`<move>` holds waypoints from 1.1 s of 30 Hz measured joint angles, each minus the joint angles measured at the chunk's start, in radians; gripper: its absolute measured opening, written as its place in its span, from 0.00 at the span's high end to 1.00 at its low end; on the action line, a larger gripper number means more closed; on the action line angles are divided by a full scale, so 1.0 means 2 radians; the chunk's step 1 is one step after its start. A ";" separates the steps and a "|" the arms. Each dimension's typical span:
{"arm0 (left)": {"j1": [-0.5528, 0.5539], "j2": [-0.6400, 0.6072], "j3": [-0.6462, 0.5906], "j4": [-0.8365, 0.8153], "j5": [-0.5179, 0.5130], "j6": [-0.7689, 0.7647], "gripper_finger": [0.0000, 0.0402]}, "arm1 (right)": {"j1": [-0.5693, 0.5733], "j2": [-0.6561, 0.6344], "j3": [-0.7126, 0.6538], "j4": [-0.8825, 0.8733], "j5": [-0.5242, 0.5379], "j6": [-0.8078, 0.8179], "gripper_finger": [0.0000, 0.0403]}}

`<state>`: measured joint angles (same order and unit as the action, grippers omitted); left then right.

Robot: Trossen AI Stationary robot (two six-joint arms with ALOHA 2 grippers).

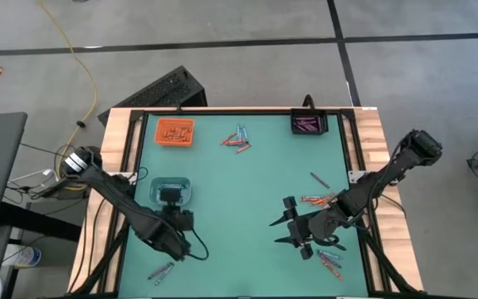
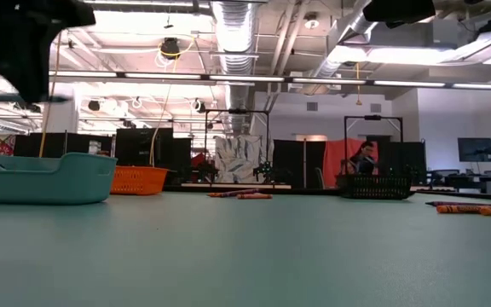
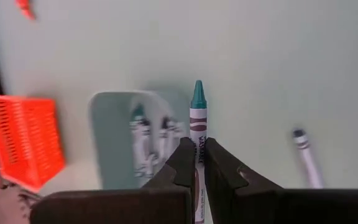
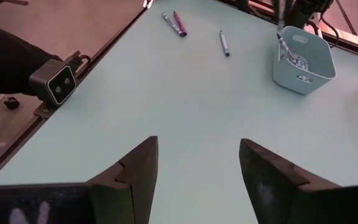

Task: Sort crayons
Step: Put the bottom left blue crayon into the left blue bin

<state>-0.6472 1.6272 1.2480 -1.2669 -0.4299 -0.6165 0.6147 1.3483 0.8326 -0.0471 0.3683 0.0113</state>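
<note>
My left gripper (image 3: pixel 197 148) is shut on a teal-tipped crayon (image 3: pixel 197 115) in the air by the teal tray (image 1: pixel 185 184), which holds a few crayons (image 3: pixel 146 134). In the right wrist view this crayon (image 4: pixel 280 38) hangs over the tray's rim (image 4: pixel 306 68). My right gripper (image 1: pixel 282 223) stands open above the table's right half, nothing between its fingers. Loose crayons lie beside it (image 1: pixel 315 199), nearer the front (image 1: pixel 330 257), at the far middle (image 1: pixel 237 139) and at the front left (image 1: pixel 160 272). My left gripper pinches the crayon's paper-wrapped shaft (image 3: pixel 197 155) between its two fingers. The crayon lies along the fingers, and its pointed teal end (image 3: pixel 197 93) sticks out past the fingertips. The fingers slant steeply down from above. The crayon is lifted clear of the table and the tray.
An orange tray (image 1: pixel 175 131) stands at the far left and a black tray (image 1: pixel 309 124) at the far right. A single grey crayon (image 1: pixel 319 178) lies right of centre. A small camera (image 4: pixel 55 84) sits at the table's edge. The middle of the green mat is bare.
</note>
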 joint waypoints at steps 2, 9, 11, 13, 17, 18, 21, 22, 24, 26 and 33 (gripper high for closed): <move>0.006 -0.015 -0.005 -0.019 -0.005 -0.002 1.00 | 0.000 0.000 0.000 0.000 0.000 0.000 0.46; 0.045 -0.060 -0.060 -0.021 0.001 0.019 1.00 | 0.000 0.000 0.000 0.001 0.000 0.000 0.46; 0.061 -0.068 -0.081 -0.008 0.008 0.032 1.00 | 0.000 0.000 0.000 0.001 0.000 0.003 0.46; 0.077 -0.075 -0.103 0.009 0.017 0.046 1.00 | 0.000 0.000 0.000 0.001 0.000 0.007 0.46; 0.101 -0.085 -0.140 0.038 0.021 0.061 1.00 | 0.003 0.000 0.000 -0.002 0.000 0.014 0.46; 0.106 -0.088 -0.146 0.043 0.024 0.062 1.00 | 0.003 0.000 0.000 -0.003 0.000 0.015 0.46; 0.116 -0.091 -0.160 0.048 0.030 0.067 0.99 | 0.004 0.000 0.000 -0.003 0.000 0.017 0.46; 0.118 -0.091 -0.163 0.049 0.029 0.069 0.98 | 0.004 0.000 0.000 -0.003 0.000 0.017 0.46; 0.122 -0.091 -0.170 0.056 0.031 0.072 0.96 | 0.003 0.000 0.000 -0.003 0.000 0.017 0.46; 0.123 -0.091 -0.175 0.060 0.035 0.070 0.92 | 0.003 0.000 0.000 -0.003 0.000 0.017 0.46; 0.123 -0.091 -0.169 0.062 0.036 0.049 0.73 | 0.002 0.000 0.000 -0.003 0.000 0.017 0.46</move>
<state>-0.4017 1.4448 0.9091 -1.1437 -0.3580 -0.5183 0.6193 1.3483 0.8326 -0.0535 0.3679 0.0448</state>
